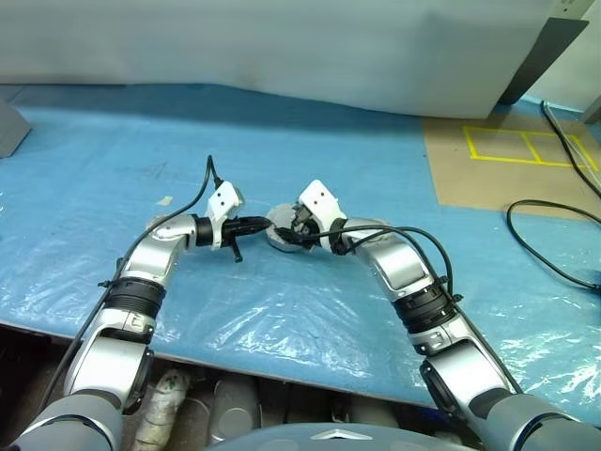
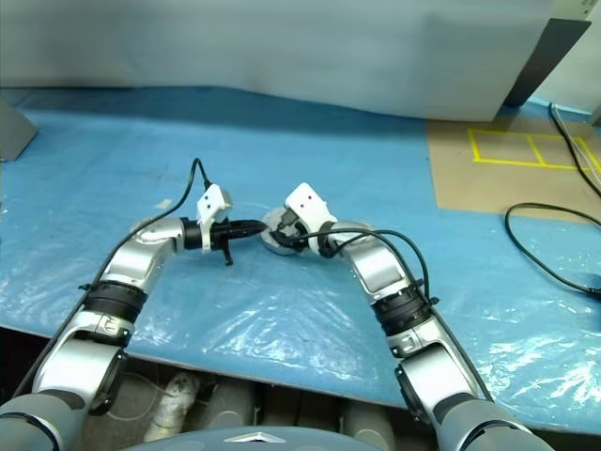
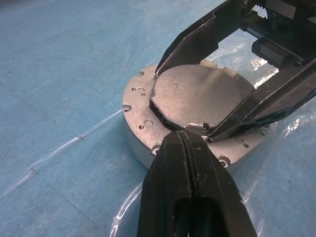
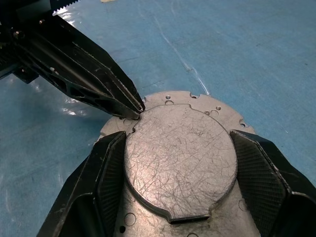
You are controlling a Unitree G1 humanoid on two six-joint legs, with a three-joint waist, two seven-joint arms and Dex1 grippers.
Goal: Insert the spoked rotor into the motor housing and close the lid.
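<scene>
The motor housing (image 3: 138, 113), a shallow round silver casing with a holed flange, lies on the blue sheet between my two grippers (image 1: 277, 239). In its opening sits the lid, plain scratched face up. It is tilted, with one edge raised (image 3: 197, 98). My right gripper (image 1: 293, 230) grips it by the rim, one pad on each side. My left gripper (image 3: 180, 138) is shut, and its tip touches the lid's edge where that edge meets the housing.
Wrinkled blue plastic sheet (image 1: 310, 310) covers the table. A brown board with yellow tape (image 1: 512, 150) lies at the back right, with black cables (image 1: 549, 235) over and beside it. A white panel (image 1: 282, 47) closes the back. The table's front edge (image 1: 282, 362) runs just below my elbows.
</scene>
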